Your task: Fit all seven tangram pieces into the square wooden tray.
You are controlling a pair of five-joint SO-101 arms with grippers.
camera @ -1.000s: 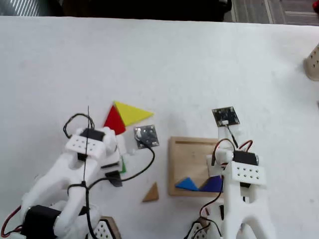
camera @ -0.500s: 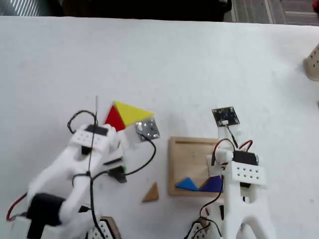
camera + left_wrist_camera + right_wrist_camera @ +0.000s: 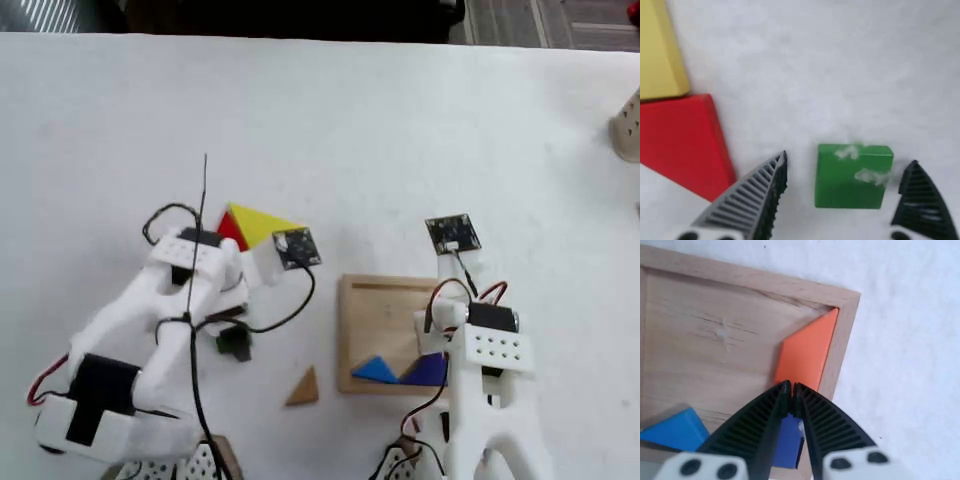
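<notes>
Overhead, we look down on a white desk (image 3: 400, 130) with two white robot arms at its near edge. The left arm (image 3: 150, 310) bends over a cluster of loose tangram pieces: a yellow triangle (image 3: 262, 225) touching a red triangle (image 3: 230, 228). Nearer the arms, a wood-coloured triangle (image 3: 303, 387) lies alone between the left arm and the square wooden tray (image 3: 375, 290). From the left wrist, we see the left end effector (image 3: 847, 160) spread wide, its two ribbed black fingers (image 3: 765, 195) standing on either side of a green square (image 3: 852, 176) that lies flat on the desk, with a gap showing on each side. The red triangle sits just beside one finger, and the yellow one lies beyond it. The right arm (image 3: 490, 380) stands over the near right part of the tray. From its wrist, we see the right end effector (image 3: 791, 387) with its fingers pressed together, tips meeting above the tray floor. An orange parallelogram (image 3: 807, 352) lies in the tray, tucked into a corner along one wall. A light blue triangle (image 3: 677, 432) and a dark blue piece (image 3: 790, 437) lie along the tray's near edge, the dark one partly hidden behind the fingers.
</notes>
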